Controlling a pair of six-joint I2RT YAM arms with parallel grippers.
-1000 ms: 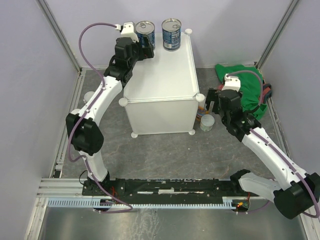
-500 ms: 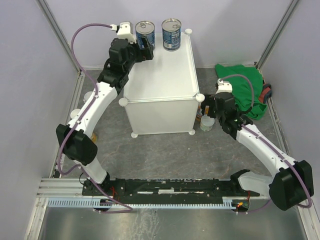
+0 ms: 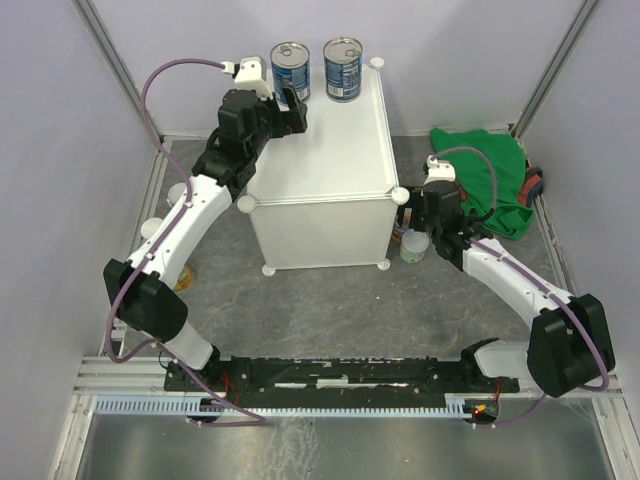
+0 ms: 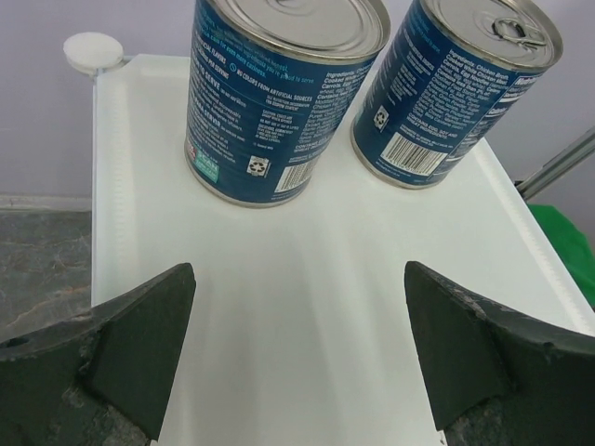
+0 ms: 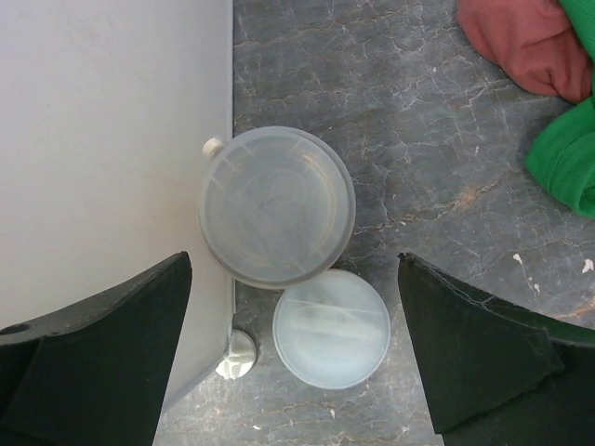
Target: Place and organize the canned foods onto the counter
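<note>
Left gripper [image 4: 299,279] first: the jaws are spread wide with nothing between them. The fingers [image 4: 130,334] are dark, matte wedges with a slightly rough, scuffed look. It hangs over the counter [image 4: 307,344], a boxy cabinet with a smooth, faintly ribbed white plastic top and a round white knob [image 4: 93,51] at the corner.

Just past the fingertips stand two blue-labelled cans, upright and side by side at the far end of the top. The left can [image 4: 251,121] and the right can [image 4: 446,102] are both shiny cylinders with silver ringed lids, and the right one shows its pull tab.

Right gripper [image 5: 294,269] is also wide open and holding nothing, tilted well off straight down. Right under it are two white-lidded cans on the floor, touching each other. The bigger lid [image 5: 277,206] is translucent, ridged plastic tight against the counter's flat side wall, and the smaller lid [image 5: 331,328] sits just beside it.

The floor [image 5: 390,111] is grey with marble-like cracks. Off to the right lie a crumpled green cloth [image 5: 567,167] and a bit of reddish fabric [image 5: 521,42].
</note>
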